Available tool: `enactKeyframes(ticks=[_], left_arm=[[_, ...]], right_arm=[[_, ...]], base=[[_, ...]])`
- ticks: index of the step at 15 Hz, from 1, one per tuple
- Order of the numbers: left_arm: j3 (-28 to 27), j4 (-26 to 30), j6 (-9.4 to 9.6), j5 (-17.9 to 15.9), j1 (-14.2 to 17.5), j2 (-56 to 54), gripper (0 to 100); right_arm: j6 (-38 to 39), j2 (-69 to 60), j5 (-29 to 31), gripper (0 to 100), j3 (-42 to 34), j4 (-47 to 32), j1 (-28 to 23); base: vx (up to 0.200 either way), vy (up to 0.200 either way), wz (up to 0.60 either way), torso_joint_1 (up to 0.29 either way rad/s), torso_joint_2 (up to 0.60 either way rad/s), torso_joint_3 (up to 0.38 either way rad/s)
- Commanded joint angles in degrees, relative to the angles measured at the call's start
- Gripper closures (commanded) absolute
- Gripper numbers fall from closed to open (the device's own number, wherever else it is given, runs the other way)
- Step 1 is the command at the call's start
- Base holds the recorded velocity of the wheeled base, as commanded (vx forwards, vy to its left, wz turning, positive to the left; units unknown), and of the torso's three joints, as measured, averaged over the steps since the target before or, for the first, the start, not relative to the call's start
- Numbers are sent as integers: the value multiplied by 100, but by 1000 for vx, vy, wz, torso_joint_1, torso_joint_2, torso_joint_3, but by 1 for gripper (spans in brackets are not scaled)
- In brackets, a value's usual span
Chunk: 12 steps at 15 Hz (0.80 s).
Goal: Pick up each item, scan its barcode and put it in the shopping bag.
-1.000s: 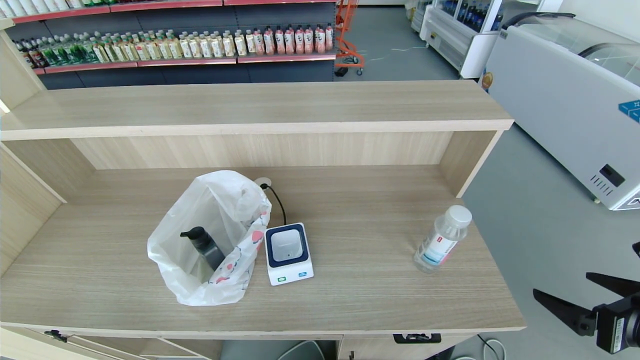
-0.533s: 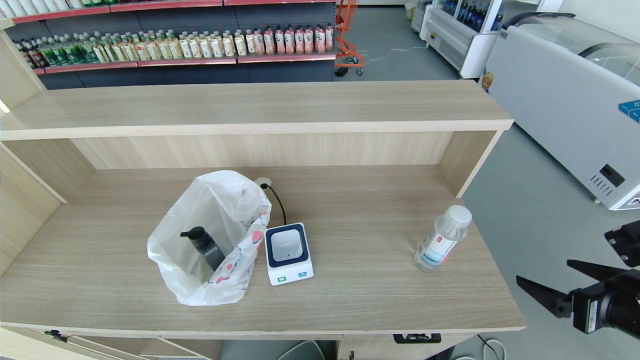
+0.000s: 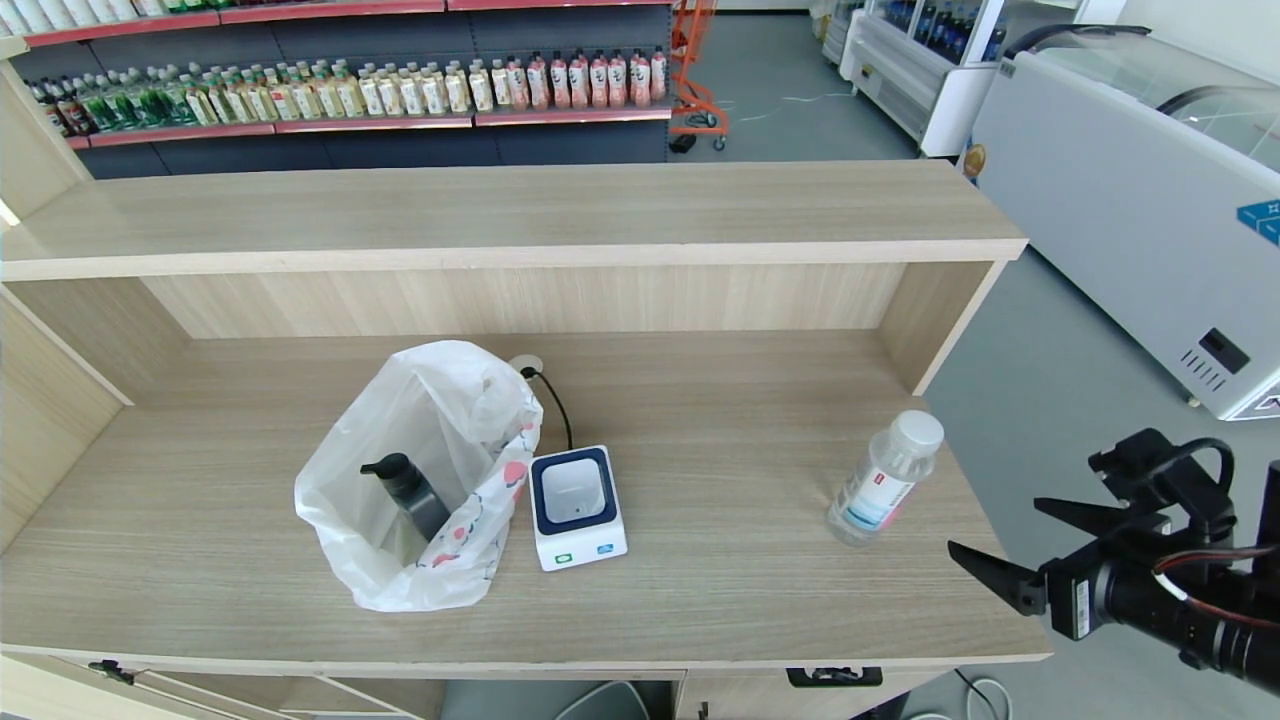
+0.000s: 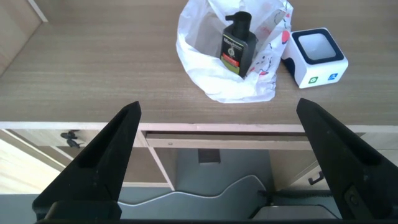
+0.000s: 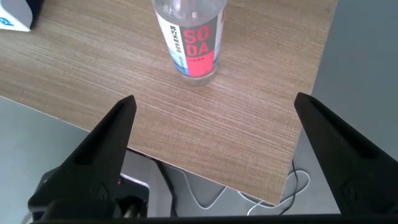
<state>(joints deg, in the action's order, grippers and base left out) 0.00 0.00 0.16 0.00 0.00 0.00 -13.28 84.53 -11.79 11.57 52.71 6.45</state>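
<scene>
A clear soda bottle (image 3: 884, 478) with a white cap stands upright near the counter's right edge; its red and blue label shows in the right wrist view (image 5: 190, 38). My right gripper (image 3: 1020, 545) is open, off the counter's right front corner, short of the bottle. A white shopping bag (image 3: 420, 478) stands open left of centre with a dark pump bottle (image 3: 408, 492) inside it. The white scanner (image 3: 577, 505) sits right beside the bag. My left gripper (image 4: 217, 158) is open, held in front of the counter's front edge, with the bag (image 4: 214, 68) and pump bottle (image 4: 238, 45) ahead of it.
The wooden counter (image 3: 700, 560) has a raised back shelf (image 3: 500, 215) and side walls. A black cable (image 3: 555, 400) runs from the scanner to a hole at the back. Bare counter lies between scanner and bottle. Freezers (image 3: 1130, 190) stand on the floor to the right.
My right gripper has moved down and to the left, nearer the counter's right front corner and the soda bottle. Bag, scanner and bottle have not moved.
</scene>
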Motion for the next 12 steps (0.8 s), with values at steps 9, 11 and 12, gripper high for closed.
enactKeyframes(ticks=[9, 11, 12], left_arm=[[-9, 0, 2, 0, 0, 9, 0], [-9, 0, 2, 0, 0, 9, 0], [0, 0, 2, 0, 0, 9, 0]], right_arm=[[-35, 1540, -8, 0, 267, 1127, 120], [-26, 1778, -34, 0, 452, 1250, 199], [-17, 1839, -34, 0, 522, 1259, 243]], base=[[0, 0, 0, 0, 0, 0], [0, 0, 0, 0, 0, 0], [0, 0, 0, 0, 0, 0]])
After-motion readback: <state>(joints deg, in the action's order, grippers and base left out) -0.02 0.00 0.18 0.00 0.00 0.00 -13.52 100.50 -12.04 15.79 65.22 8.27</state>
